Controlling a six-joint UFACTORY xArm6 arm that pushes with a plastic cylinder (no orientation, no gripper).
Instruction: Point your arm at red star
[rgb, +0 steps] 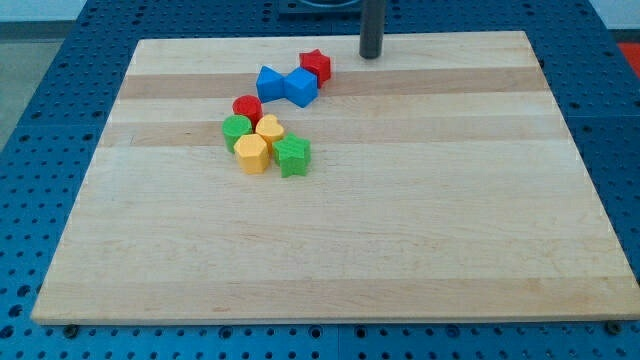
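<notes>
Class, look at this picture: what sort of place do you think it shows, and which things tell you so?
Probably a robotics lab bench: a wooden board lies on a blue perforated table, my tip rests near the view's top edge, right of the red star among small coloured blocks.

A small red star block (315, 66) lies flat on the wooden board near the view's top edge, a little left of centre. Its lower-left side touches a blue block (301, 86).

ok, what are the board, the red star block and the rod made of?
Pale board: wood, visible grain bands, low sheen. Red star block: probably moulded plastic, uniform colour, matte. Dark rod: looks like metal or plastic, smooth; my tip sits to the star's right.
</notes>
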